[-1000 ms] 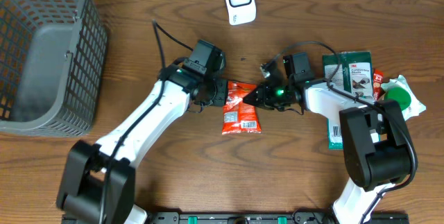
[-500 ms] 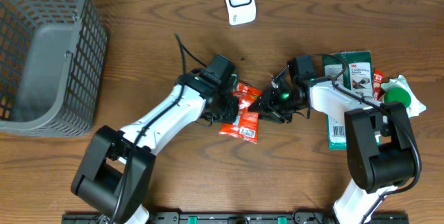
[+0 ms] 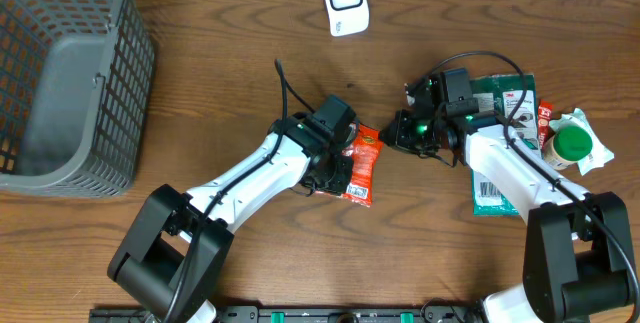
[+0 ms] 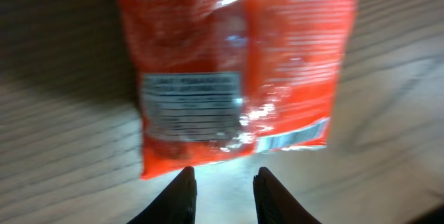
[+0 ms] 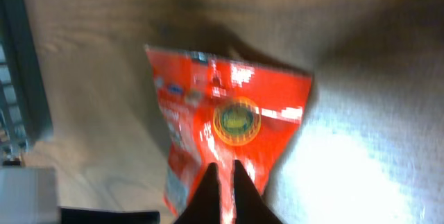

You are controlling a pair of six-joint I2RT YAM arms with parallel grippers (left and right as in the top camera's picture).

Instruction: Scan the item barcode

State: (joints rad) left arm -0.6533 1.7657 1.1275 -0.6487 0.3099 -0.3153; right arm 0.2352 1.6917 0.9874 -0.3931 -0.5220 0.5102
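Progress judged early to middle. Noted at the far left of the table (image 3: 200, 73): a grey basket (image 3: 60, 83), not involved. Found at the back edge: the white scanner (image 3: 344, 1), well apart from the red snack packet (image 3: 362, 166), itself mid-table and tilted between the two arms. Not yet presented to the scanner. Judged outstanding: turning the barcode face toward it and bringing the packet closer. Barcode visible at the packet's lower edge, beside a blurred pale label panel in the left wrist view.

Left claw (image 4: 223, 175): narrowly parted, tips at the packet's lower edge, with table visible in the gap; no pinch evident. Right claw (image 5: 223, 172): fully closed, tips overlapping the packet's near corner in its wrist view; unable to confirm pinching as against mere touching. Further right: green packs (image 3: 505, 103) and a green-capped bottle (image 3: 572, 145), lying clear of both claws.
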